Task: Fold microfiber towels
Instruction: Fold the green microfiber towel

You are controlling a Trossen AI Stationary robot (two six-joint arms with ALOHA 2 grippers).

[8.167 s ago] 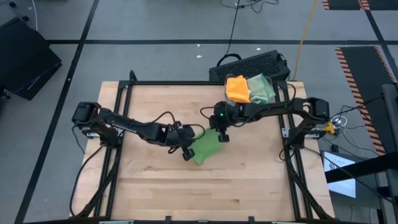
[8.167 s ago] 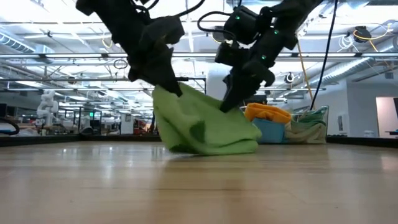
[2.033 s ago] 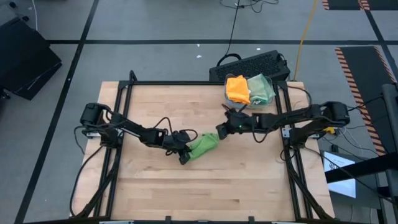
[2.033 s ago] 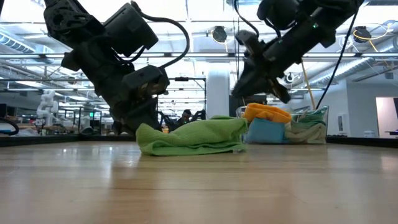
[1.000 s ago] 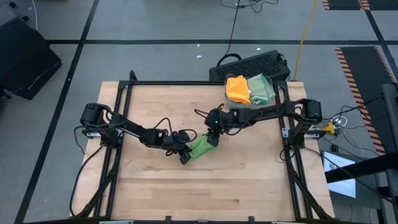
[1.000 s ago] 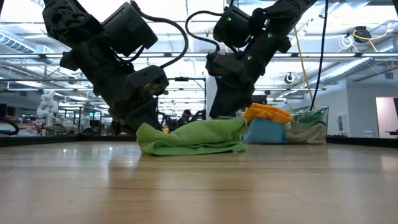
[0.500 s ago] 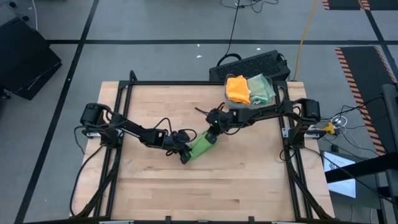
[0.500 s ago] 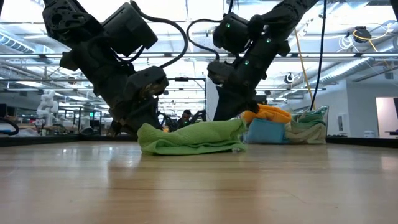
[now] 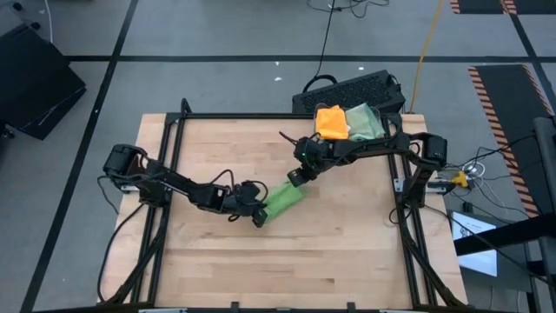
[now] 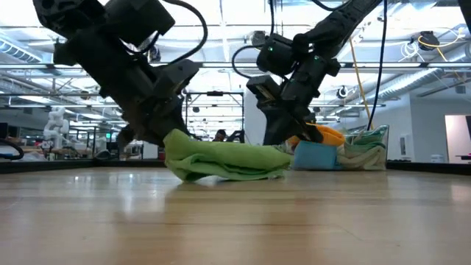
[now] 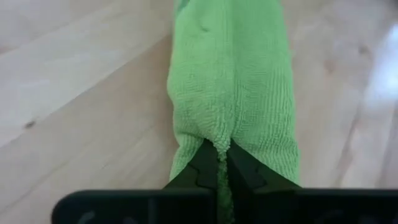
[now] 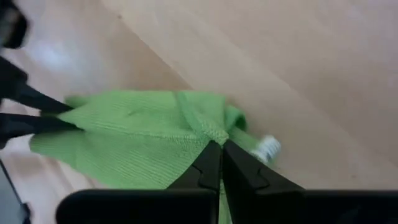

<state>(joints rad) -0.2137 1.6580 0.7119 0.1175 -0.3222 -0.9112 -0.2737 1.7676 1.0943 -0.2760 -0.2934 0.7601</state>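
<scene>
Lime green microfiber towel (image 9: pixel 282 202), bunched into a long narrow roll, lying near the middle of the pale wooden surface (image 9: pixel 217 269), slightly toward the right edge. Stretched between two grippers. Left gripper (image 9: pixel 258 214) at the roll's end nearer the front edge, jaws pinched tight on a fold of the lime green cloth, as seen in the left wrist view (image 11: pixel 217 163). Right gripper (image 9: pixel 297 178) at the opposite end, toward the far edge, jaws likewise clamped on a gathered ridge of the same towel (image 12: pixel 214 152). Small white tag (image 12: pixel 268 147) showing at the towel's edge just beside that grip.

At the far right corner, just inside the black frame rail, a heap of other cloths: a folded orange microfiber towel (image 9: pixel 331 121) touching a sage green microfiber towel (image 9: pixel 365 122). In the low view, a bright blue cloth (image 10: pixel 318 155) beneath the orange one (image 10: pixel 324 135), with the sage green one (image 10: pixel 366 153) beside them. Right arm crossing in front of that heap in the low view, hiding part of the orange towel. Black ribbed case (image 9: pixel 356 88) behind the heap, on the grey floor. Cables trailing over the floor past the far edge.
</scene>
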